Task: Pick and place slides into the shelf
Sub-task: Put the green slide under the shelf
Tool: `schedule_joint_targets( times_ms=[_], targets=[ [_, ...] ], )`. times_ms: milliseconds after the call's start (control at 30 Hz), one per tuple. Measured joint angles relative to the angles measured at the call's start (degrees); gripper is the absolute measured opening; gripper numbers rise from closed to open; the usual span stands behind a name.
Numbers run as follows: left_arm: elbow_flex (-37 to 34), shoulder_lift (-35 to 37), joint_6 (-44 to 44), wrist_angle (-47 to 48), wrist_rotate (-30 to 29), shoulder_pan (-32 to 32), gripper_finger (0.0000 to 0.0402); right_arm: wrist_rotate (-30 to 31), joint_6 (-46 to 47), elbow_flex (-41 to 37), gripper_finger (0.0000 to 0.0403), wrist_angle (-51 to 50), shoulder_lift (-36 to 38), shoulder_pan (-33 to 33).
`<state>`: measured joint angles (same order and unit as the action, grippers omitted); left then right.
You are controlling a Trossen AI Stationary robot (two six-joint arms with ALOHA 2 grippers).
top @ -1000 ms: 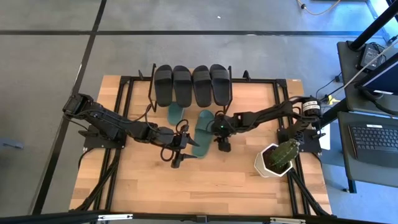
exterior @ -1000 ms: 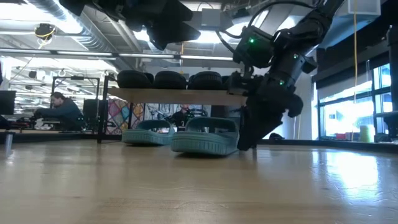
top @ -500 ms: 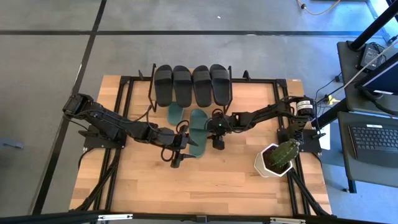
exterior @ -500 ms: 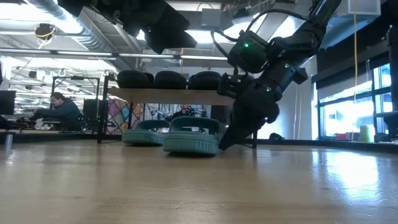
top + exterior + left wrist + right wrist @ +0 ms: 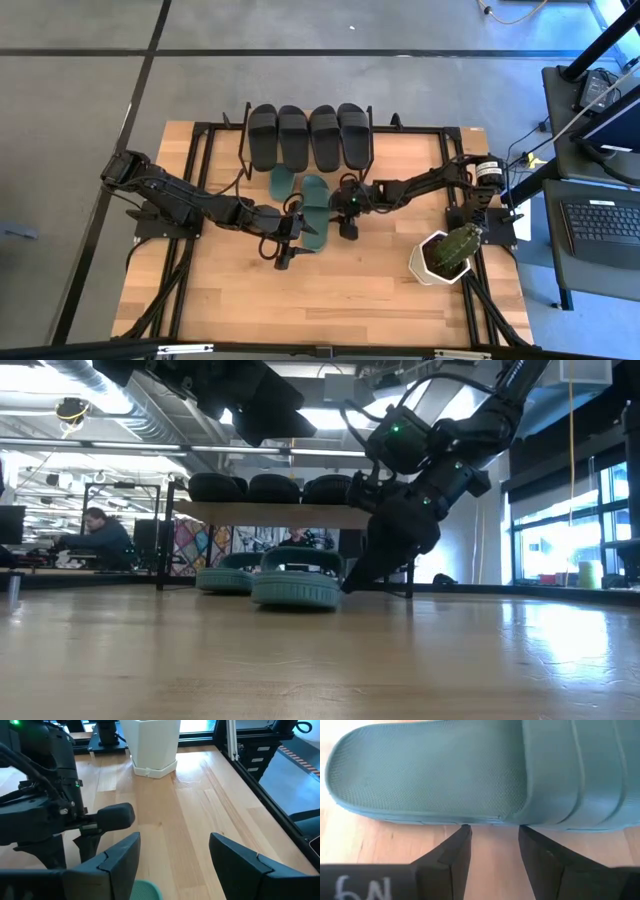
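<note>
Shelf (image 5: 420,150) at surface's (image 5: 380,290) far edge, four black slides (image 5: 310,135) on top. Two teal slides (image 5: 316,205) just in front, mid-surface. Right pincer (image 5: 492,837) narrowly open, fingertips touching nearer teal slide's side. Left pincer (image 5: 172,852) wide open, holding nothing, beside same slide.

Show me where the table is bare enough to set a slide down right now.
Free: the near half of the table, left of the white plant pot. Crowded: the middle, where the right end effector and left end effector flank the teal slides below the shelf.
</note>
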<state>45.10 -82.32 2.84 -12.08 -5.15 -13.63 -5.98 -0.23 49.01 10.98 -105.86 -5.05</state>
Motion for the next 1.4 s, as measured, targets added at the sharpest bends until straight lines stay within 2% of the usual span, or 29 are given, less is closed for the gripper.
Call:
schedule_joint_targets(
  times_ms=[133, 267, 533, 667, 767, 867, 967, 1033, 1100, 1200, 1400],
  targets=[
    [0.0, 0.0, 0.0, 0.1, 0.0, 0.0, 0.0229, -0.1, -0.1, 0.0, 0.0165, -0.5, 0.2, 0.0],
    [0.0, 0.0, 0.9, 2.0, 0.3, -0.5, 0.0229, 0.0, -0.2, 0.0, 0.0165, -2.0, 3.5, 0.3],
    [0.0, 0.0, 3.1, 7.1, 0.1, -2.0, 0.0229, 0.0, -0.1, 0.0, 0.0165, -19.2, 16.5, 0.4],
    [0.0, -0.4, 1.5, 7.5, 0.3, -3.4, 0.0229, 0.0, -1.0, -0.1, 0.0165, -23.7, 24.5, 0.4],
    [0.0, -2.1, 0.1, 8.9, 1.5, -5.1, 0.0229, 0.0, -2.9, -1.7, 0.0165, -22.4, 31.0, 0.6],
    [0.0, -5.0, 3.5, 7.6, 1.6, -5.9, 0.0229, 0.0, -3.2, -5.4, 0.0165, -17.7, 37.1, 0.6],
    [0.0, -9.3, 5.3, 1.4, 1.3, -6.4, 0.0229, 0.0, -2.9, -10.4, 0.0165, -11.2, 42.1, 0.6],
    [0.0, -12.1, 5.9, -4.5, 3.1, -6.7, 0.0229, 0.0, -1.6, -14.0, 0.0165, -7.6, 44.8, 0.6],
    [0.0, -14.2, 7.3, -6.9, 5.5, -6.8, 0.0229, 0.0, -0.5, -17.2, 0.0165, -5.4, 46.9, 0.6],
    [0.0, -16.3, 10.7, -8.3, 5.6, -6.9, 0.0229, 0.0, 1.7, -21.5, 0.0165, -3.3, 49.0, 0.6],
    [0.0, -20.1, 16.5, -8.8, -0.1, -7.9, 0.0229, 0.0, 4.5, -26.6, 0.0165, 1.7, 49.9, 0.6]
  ],
)
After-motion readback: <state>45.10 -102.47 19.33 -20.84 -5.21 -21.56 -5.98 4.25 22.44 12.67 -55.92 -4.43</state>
